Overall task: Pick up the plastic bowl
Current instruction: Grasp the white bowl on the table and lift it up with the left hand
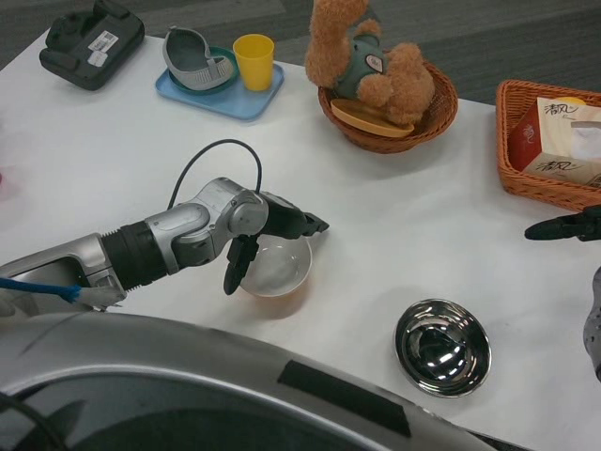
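While the right hand (566,226) waits near the table edge, grip unclear, the left hand (268,235) holds the plastic bowl (278,268) by its rim.

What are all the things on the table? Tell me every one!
plastic bowl: one, white, table middle, left hand around it
metal bowl: one, shiny silver, front right
teddy bear: one, brown, in round wicker basket
tissue box: one, in orange basket, right edge
blue tray: one, holding yellow cup and grey object
black device: one, back left
left hand: black, gripping the plastic bowl's rim
right hand: black, right edge
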### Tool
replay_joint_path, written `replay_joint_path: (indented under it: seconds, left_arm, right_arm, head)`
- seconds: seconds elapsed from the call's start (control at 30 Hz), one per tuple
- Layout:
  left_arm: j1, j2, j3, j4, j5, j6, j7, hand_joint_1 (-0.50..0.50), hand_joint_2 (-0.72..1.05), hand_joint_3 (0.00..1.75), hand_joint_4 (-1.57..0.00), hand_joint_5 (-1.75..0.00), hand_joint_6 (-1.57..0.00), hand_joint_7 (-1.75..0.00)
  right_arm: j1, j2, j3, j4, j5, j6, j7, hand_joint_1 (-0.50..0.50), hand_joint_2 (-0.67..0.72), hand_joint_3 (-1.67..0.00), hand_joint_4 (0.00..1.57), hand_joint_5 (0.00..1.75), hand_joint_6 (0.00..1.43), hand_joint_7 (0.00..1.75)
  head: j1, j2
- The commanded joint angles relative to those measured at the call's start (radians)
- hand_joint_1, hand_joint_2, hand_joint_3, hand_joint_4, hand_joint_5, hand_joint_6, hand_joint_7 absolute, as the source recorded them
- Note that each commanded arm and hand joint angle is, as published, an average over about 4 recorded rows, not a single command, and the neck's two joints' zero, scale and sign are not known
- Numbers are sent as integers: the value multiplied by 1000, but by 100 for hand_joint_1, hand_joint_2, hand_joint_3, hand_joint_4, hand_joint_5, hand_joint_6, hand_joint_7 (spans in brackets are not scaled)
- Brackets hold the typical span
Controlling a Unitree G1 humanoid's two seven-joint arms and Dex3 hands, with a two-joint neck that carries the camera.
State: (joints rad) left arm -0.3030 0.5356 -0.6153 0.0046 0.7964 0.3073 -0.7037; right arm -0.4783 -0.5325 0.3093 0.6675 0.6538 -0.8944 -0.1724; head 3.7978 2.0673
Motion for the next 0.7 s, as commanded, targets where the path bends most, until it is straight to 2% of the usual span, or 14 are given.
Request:
replay_joint_path:
  seconds: [0.03,0.33,0.7]
  left_arm:
    - [25,15,-24,33,-3,1,-11,-50,60,0,0,0,0,0]
    - [31,16,-30,36,5,1,-12,-50,87,0,0,0,0,0]
    - [36,10,-34,48,11,-7,-14,-50,105,0,0,0,0,0]
  right_arm:
    - [7,-3,-5,-6,4,-8,-2,-46,72,0,0,0,0,0]
    - [9,-3,-6,-17,5,-8,-2,-46,72,0,0,0,0,0]
    - [20,-1,-13,-22,9,-8,-2,-46,72,0,0,0,0,0]
  head:
    - [-1,1]
    - [-4,12]
    - [-13,11]
